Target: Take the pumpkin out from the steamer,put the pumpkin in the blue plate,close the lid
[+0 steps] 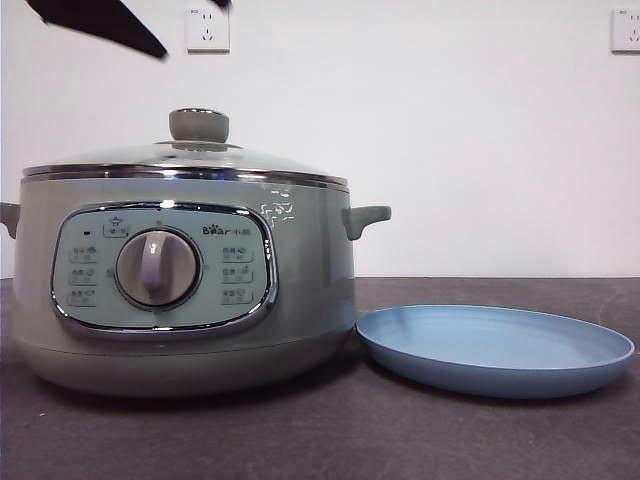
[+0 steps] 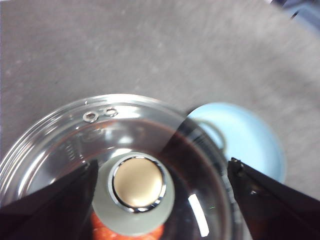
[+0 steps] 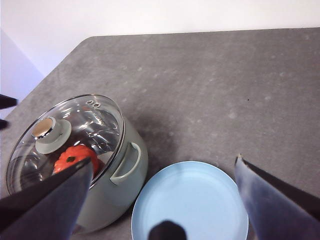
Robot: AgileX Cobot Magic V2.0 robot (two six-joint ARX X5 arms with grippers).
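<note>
On the dark table, the steamer (image 1: 185, 290) stood with the lid (image 1: 185, 160) seated squarely on its chrome rim, so nothing could be lifted out until that lid came off; the pumpkin (image 3: 75, 157) lay inside, seen through the glass as an orange-red shape beneath and beside the pale green knob (image 2: 135, 192). Just beside the steamer's side handle, the blue plate (image 1: 495, 350) sat bare, close enough that the pumpkin would have only a short way to travel. Directly above the lid hung the left gripper (image 2: 162, 185), its jaws spread wide with the knob between them, nearer to one jaw than the other and touched by neither; it looked placed for a grasp on the knob, which I judged the first step of the task and not yet begun. The pumpkin therefore lay straight below this gripper, under the glass, out of reach for now. How far the jaws stood above the knob was hard to tell from the blurred wrist picture. Higher up and off to the side, the right gripper (image 3: 162, 200) waited, jaws likewise parted and holding nothing, looking down on plate and steamer together, the pumpkin well apart from it
</note>
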